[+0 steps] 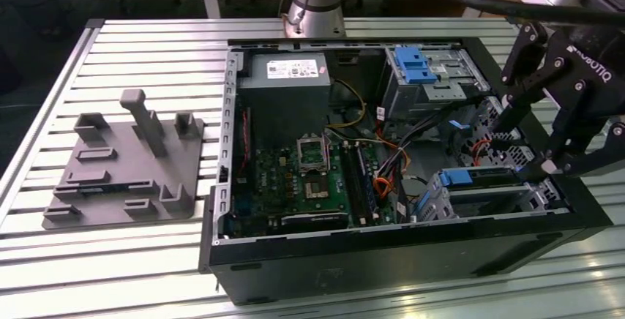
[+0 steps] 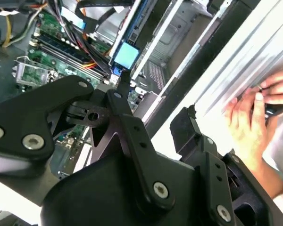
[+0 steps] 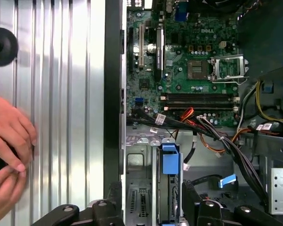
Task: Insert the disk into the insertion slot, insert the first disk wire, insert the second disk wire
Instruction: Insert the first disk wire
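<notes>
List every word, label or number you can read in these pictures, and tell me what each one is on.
On the hand: white lettering along its side, a maker's name, left unquoted.
On the power supply label: print too small to read.
On the motherboard: a white maker's name, left unquoted; other markings too small.
On the cable tags: too small to read.

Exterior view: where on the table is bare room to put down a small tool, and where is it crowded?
Free: the slatted metal table around the grey fixture plate, and along the near wall of the black computer case. Crowded: inside the case, where orange and black wires lie beside the blue-framed silver disk and the open black gripper.
</notes>
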